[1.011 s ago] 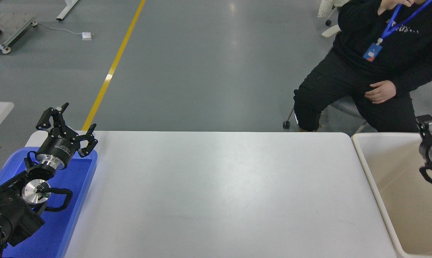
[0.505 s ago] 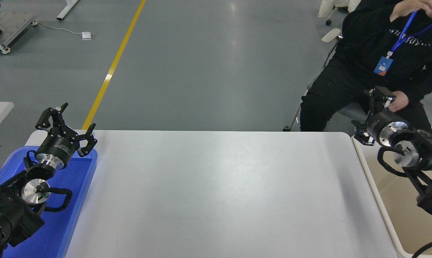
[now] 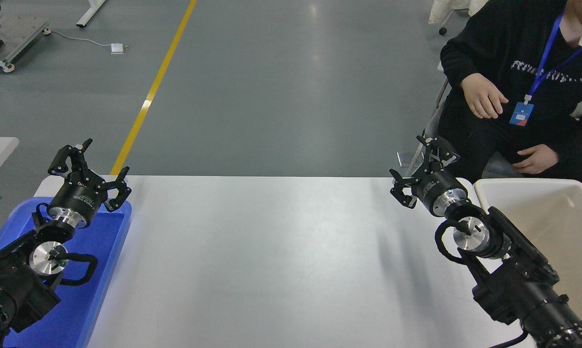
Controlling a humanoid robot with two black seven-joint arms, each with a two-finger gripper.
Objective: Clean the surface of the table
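Observation:
The table surface [image 3: 281, 261] is a glossy white top that fills the middle of the head view, with nothing lying on it. My right gripper [image 3: 418, 166] is open and empty, held above the table's far right corner, its arm coming in from the lower right. My left gripper [image 3: 90, 166] is open and empty, parked over the far end of the blue tray at the left.
A blue tray [image 3: 95, 270] lies along the table's left edge. A cream tub [image 3: 537, 203] stands at the right edge. A person in black with a blue lanyard [image 3: 527, 87] sits beyond the far right corner, close to my right gripper.
My right arm has swung in from the right edge over the cream tub to the table's far right corner. The seated person has shifted and lowered a hand. The left arm has not moved.

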